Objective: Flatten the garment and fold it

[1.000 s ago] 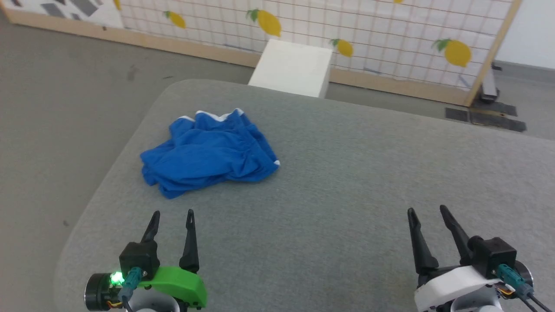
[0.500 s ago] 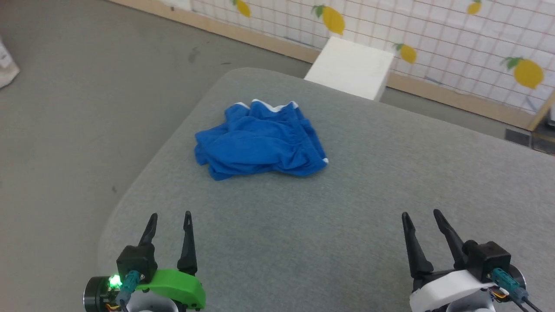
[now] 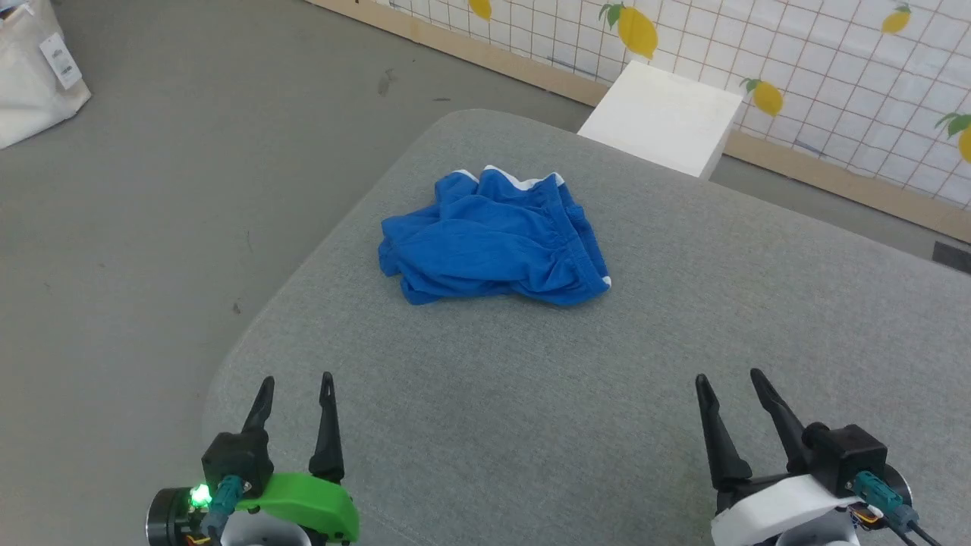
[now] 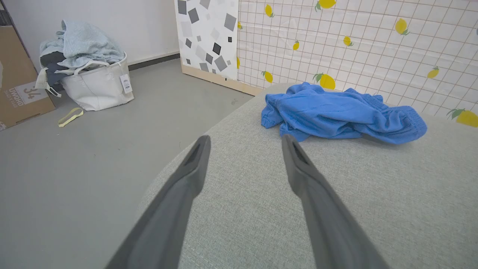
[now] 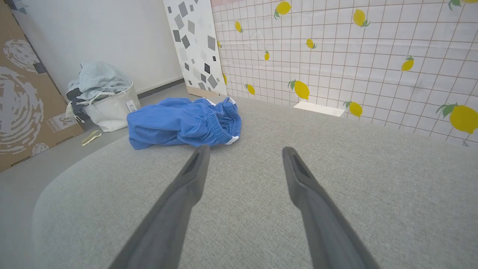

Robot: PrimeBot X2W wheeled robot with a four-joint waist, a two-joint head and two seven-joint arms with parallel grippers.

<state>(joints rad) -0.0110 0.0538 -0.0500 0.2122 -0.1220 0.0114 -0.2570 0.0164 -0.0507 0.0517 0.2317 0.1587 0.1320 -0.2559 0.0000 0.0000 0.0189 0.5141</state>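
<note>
Two-handed job by the look of it: left gripper [image 3: 296,378] and right gripper [image 3: 727,375] both spread and empty, blue shorts [image 3: 493,246] crumpled well ahead, between them, on the grey cushion [image 3: 531,394], probably light, limp, prone to bunching, best pinched at the waistband [image 3: 565,235] corners.

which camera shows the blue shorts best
The head view: it looks down on the shorts, so the whole crumpled outline and the white trim show. The left wrist view sees them low from the side, as a heap. The right wrist view, also low, faces the gathered waistband end.
</note>
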